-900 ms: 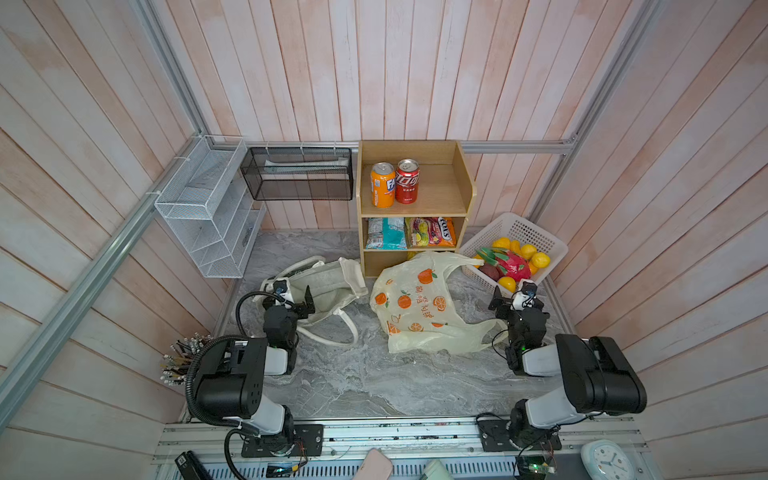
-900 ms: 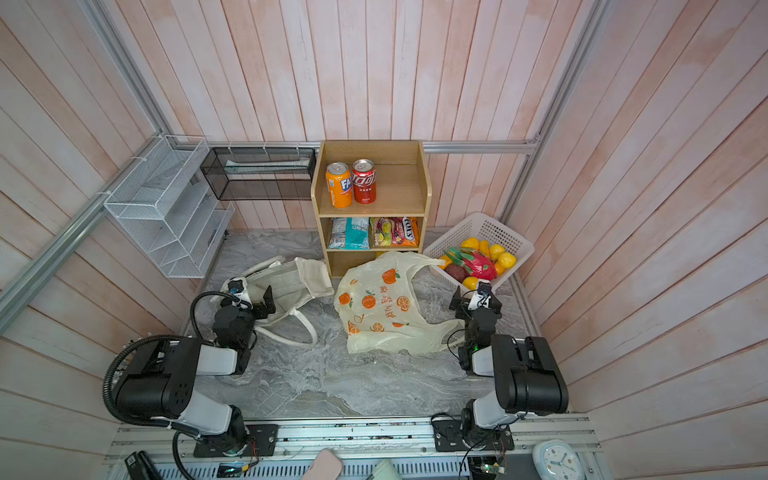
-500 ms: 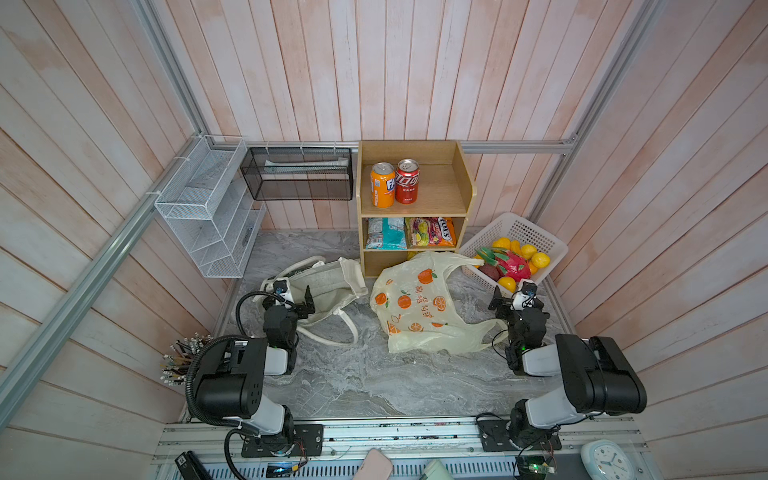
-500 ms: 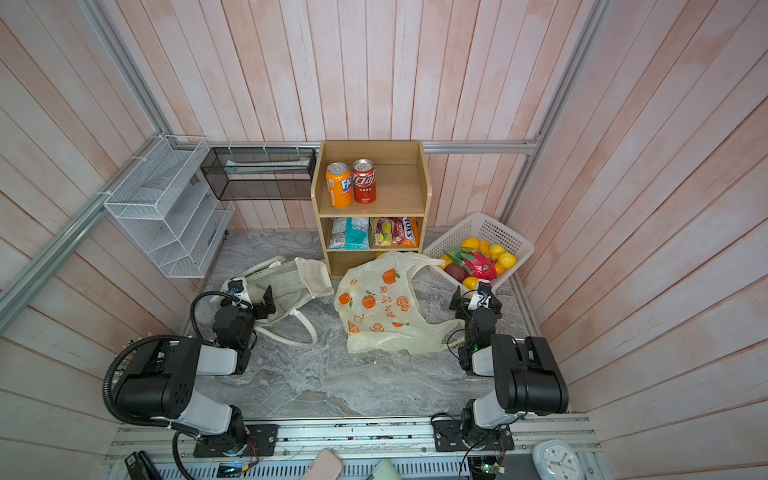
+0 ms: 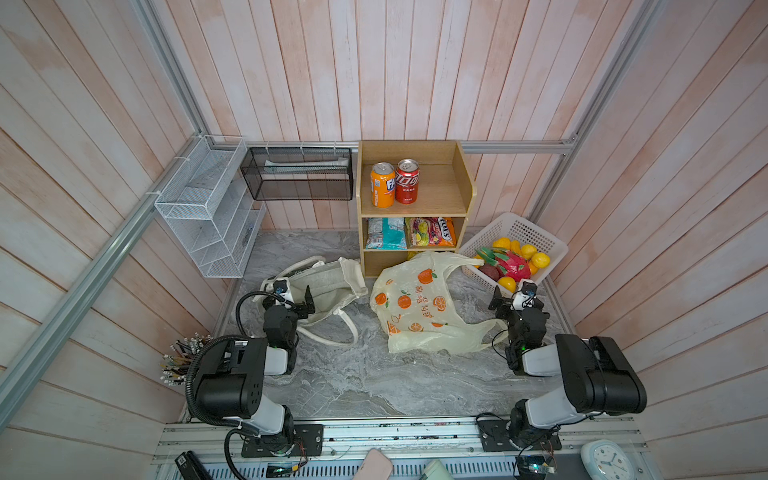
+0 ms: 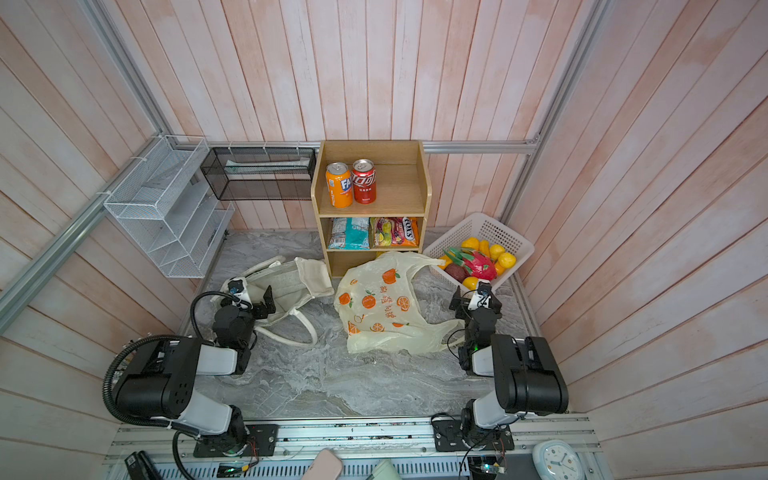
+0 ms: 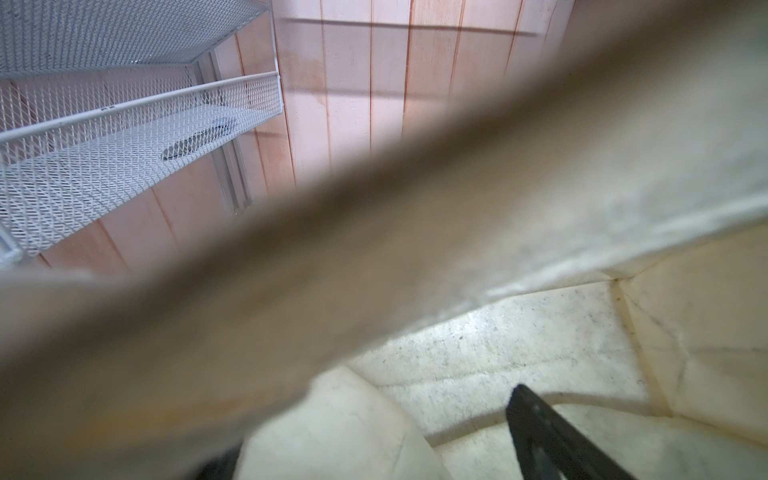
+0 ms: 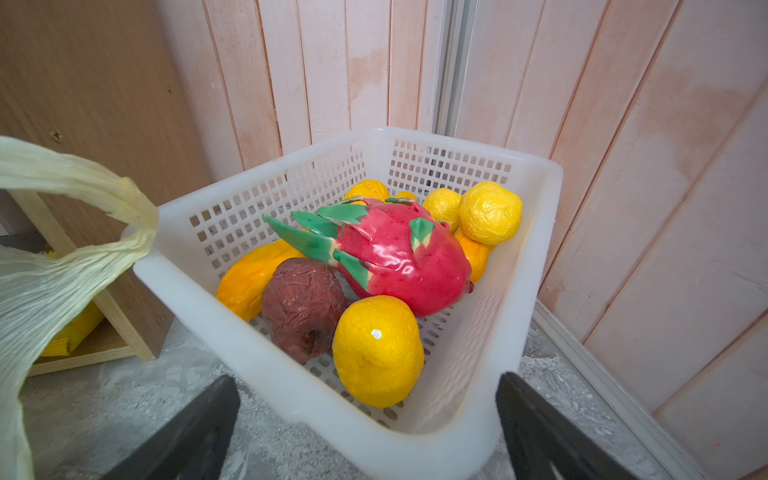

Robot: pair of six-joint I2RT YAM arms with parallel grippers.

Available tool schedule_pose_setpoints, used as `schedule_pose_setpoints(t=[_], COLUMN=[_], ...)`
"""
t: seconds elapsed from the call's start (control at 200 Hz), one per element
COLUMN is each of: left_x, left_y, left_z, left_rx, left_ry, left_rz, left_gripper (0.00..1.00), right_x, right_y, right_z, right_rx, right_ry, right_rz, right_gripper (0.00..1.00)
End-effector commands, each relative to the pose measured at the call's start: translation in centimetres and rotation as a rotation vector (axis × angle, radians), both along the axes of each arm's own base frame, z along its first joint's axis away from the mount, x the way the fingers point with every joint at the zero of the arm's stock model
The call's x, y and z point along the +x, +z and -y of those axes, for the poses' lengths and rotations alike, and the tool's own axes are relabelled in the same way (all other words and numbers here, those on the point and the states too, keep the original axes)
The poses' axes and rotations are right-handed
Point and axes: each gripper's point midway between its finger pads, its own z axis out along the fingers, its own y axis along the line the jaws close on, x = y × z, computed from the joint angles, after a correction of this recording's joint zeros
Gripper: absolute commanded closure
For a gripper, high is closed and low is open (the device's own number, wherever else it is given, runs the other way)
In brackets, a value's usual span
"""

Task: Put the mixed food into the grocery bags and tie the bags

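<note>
Two grippers, both spread wide and empty! In both top views the left gripper (image 5: pixel 293 296) sits low over the limp cream canvas tote (image 5: pixel 332 278), the right gripper (image 5: pixel 516 298) between the crinkly translucent plastic bag (image 5: pixel 415 307) and the perforated basket (image 5: pixel 519 226). Red can (image 5: pixel 407 183) stands upright on the wooden shelf (image 5: pixel 457 195), teal packet (image 5: pixel 386 232) one tier below. Left wrist: blurred canvas up close, one dark finger (image 7: pixel 552 436), white mesh rack (image 7: pixel 124 137). Right wrist: fingers (image 8: pixel 195 424) well apart, flanking the basket's corner, glossy fruit (image 8: pixel 399 257) inside.
</note>
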Motion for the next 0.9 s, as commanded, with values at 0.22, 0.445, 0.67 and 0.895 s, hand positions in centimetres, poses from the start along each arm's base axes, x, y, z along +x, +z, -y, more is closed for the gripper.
schedule_pose_setpoints(t=[0.22, 0.445, 0.67, 0.895], left_x=[0.2, 0.4, -3.0, -7.4], left_y=[1.3, 3.9, 5.5, 9.3], left_z=[0.6, -1.1, 0.0, 4.6], left_rx=[-0.004, -0.06, -0.344, -0.569], left_ry=[-0.028, 0.106, 0.125, -0.037], left_rz=[0.024, -0.085, -0.176, -0.313], left_gripper=[0.0, 0.0, 0.0, 0.0], right_x=[-0.6, -2.7, -5.2, -3.1], right_y=[1.7, 5.1, 6.3, 10.5], right_z=[0.1, 1.7, 3.7, -1.6], right_rx=[0.015, 0.167, 0.614, 0.616], right_ry=[-0.016, -0.133, -0.265, 0.055], right_rz=[0.06, 0.06, 0.105, -0.001], right_gripper=[0.02, 0.02, 0.02, 0.1])
